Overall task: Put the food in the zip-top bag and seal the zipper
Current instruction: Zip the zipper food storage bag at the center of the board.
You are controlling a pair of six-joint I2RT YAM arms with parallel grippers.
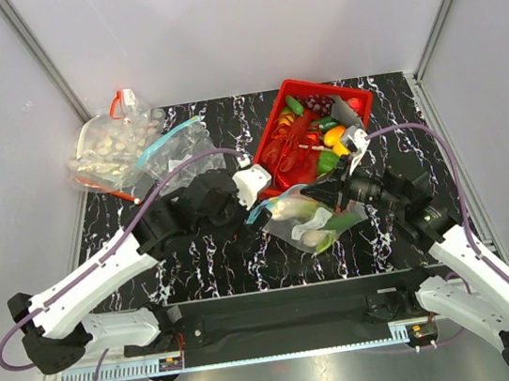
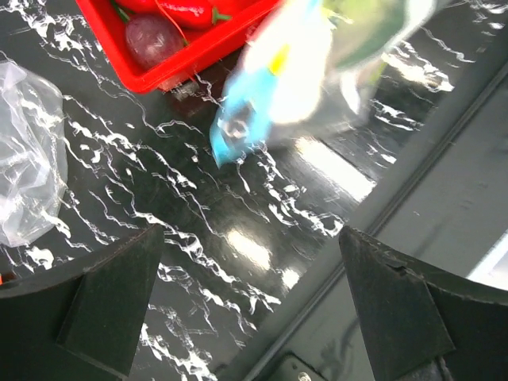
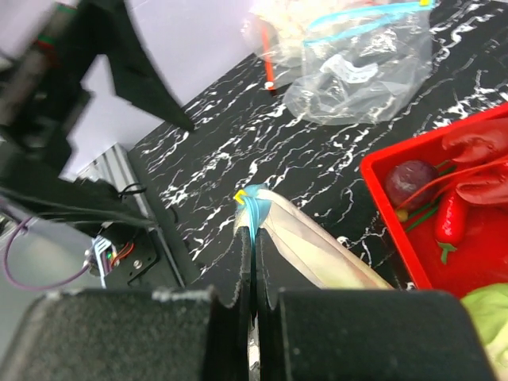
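My right hand (image 3: 254, 246) pinches the zipper (image 3: 252, 205) of the filled zip-top bag (image 1: 309, 224) while my left hand (image 2: 248, 294) hangs open, so the unsupported bag could sag and spill food (image 1: 287, 208).

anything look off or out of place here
Only the filled bag: it sits crumpled and askew before the red basket, pinched by its teal zipper edge in the right pincer alone; the left pincer is open, clear of it. Nothing spilled.
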